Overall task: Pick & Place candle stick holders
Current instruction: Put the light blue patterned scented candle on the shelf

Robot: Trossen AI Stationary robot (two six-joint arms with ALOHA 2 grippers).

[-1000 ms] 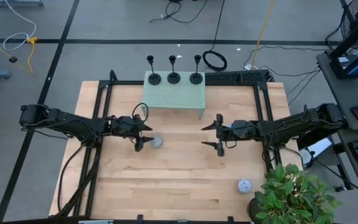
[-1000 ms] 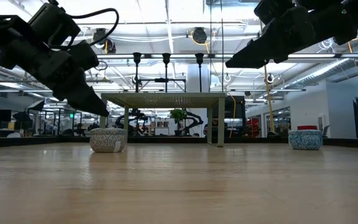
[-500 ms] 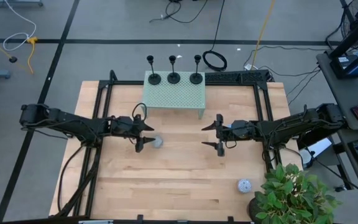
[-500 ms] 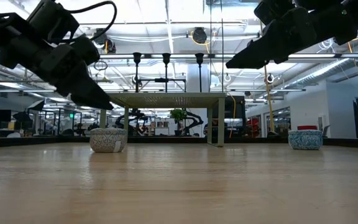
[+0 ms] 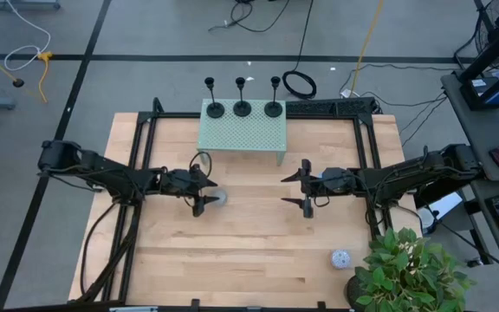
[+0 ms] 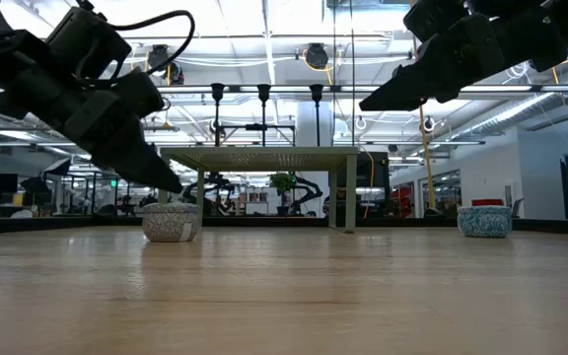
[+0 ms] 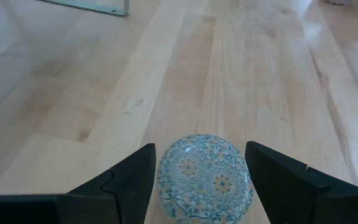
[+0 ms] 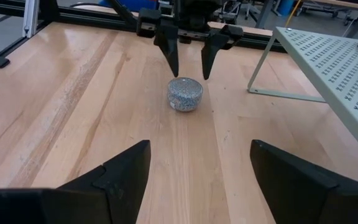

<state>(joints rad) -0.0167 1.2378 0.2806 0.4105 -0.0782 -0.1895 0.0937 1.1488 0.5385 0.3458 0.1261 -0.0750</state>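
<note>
Tabletop (image 5: 249, 251): pale wooden surface framed by black rails; a potted plant (image 5: 405, 273) covers its near right corner in the high view.

Perforated stand (image 5: 243, 134): pale green raised platform at the middle of the tabletop's far edge; only one leg and part of its top show in the right wrist view.

Candle stick holders (image 5: 243, 108): three black holders in a row along the far edge of the stand, upright and apart from one another; the low view shows only their stems and cups (image 6: 263, 92) above the stand top, the bases hidden.

Left end effector (image 5: 203, 197): low over the tabletop, left of centre, fingers spread wide with a patterned puck (image 5: 217, 197) below their tips; the left wrist view (image 7: 201, 180) shows a gap on each side of the puck (image 7: 205, 177), whose near part is cut off by the frame edge. The fingertips do not reach the tabletop.

Right end effector (image 5: 305, 186): hovering right of centre, well apart from the puck, fingers wide and holding nothing; in the low view (image 6: 383, 97) only one dark fingertip is distinct.

Second puck (image 5: 340, 258): near the tabletop's near right corner, just beside the plant; pattern hard to make out from above.
</note>
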